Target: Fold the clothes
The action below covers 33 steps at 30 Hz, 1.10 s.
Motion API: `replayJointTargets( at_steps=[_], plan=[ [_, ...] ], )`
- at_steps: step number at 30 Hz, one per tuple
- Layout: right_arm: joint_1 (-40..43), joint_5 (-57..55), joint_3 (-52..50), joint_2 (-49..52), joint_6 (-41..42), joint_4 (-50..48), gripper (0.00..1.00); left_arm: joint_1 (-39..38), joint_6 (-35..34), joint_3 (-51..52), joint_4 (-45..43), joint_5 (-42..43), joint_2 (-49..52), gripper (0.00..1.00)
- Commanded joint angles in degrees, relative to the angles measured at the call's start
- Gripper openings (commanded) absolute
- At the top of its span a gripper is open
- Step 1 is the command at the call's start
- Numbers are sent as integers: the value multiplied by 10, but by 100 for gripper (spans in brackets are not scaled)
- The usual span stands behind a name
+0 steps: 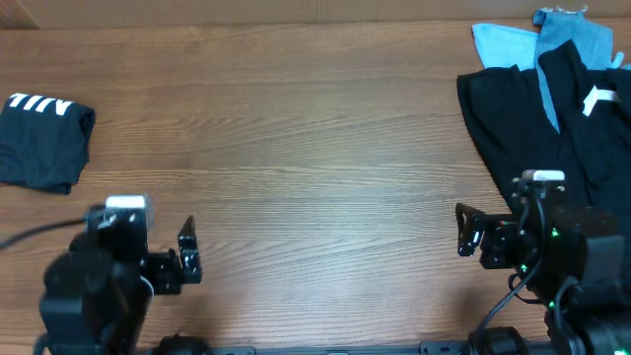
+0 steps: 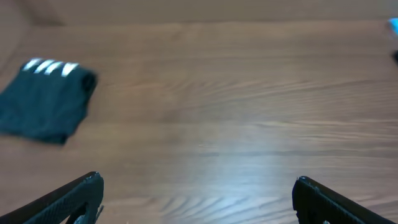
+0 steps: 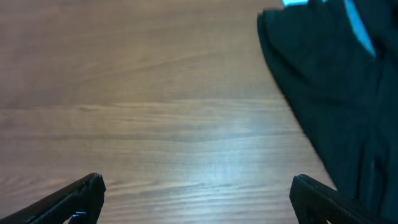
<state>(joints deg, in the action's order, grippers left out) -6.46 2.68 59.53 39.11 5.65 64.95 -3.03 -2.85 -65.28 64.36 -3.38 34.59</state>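
A folded black T-shirt with white lettering (image 1: 41,142) lies at the far left of the table; it also shows in the left wrist view (image 2: 46,99). A heap of unfolded black shirts (image 1: 552,118) with light blue pieces (image 1: 552,39) lies at the far right, and its black cloth shows in the right wrist view (image 3: 336,93). My left gripper (image 1: 189,251) is open and empty near the front edge, over bare wood (image 2: 198,186). My right gripper (image 1: 463,232) is open and empty, just left of the heap (image 3: 196,186).
The wooden table (image 1: 315,168) spans all views. The arm bases stand at the front left and front right corners. A black cable runs off the left edge.
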Motion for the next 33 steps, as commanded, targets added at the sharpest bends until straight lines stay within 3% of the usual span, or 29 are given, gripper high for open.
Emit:
replayJointTargets(
  at_steps=[1,7,19,23,29,33],
  plan=[
    [1,4,-1,-7,3,-9,100,-1,-30,50,5,-45,-21,100],
    [1,4,0,-7,3,-9,100,-1,-30,52,57,-45,-19,100],
    [1,-28,-12,-37,-1,20,100,-1,-30,52,57,-45,-19,100],
    [1,-48,-108,-126,-12,-37,100,-1,-30,52,57,-45,-18,100],
    [1,-20,-356,-368,-12,-179,100,-1,-30,52,57,-45,-18,100],
    [0,-15,-402,-389,-12,-237,100,-1,-30,52,58,-45,-18,100]
  ],
)
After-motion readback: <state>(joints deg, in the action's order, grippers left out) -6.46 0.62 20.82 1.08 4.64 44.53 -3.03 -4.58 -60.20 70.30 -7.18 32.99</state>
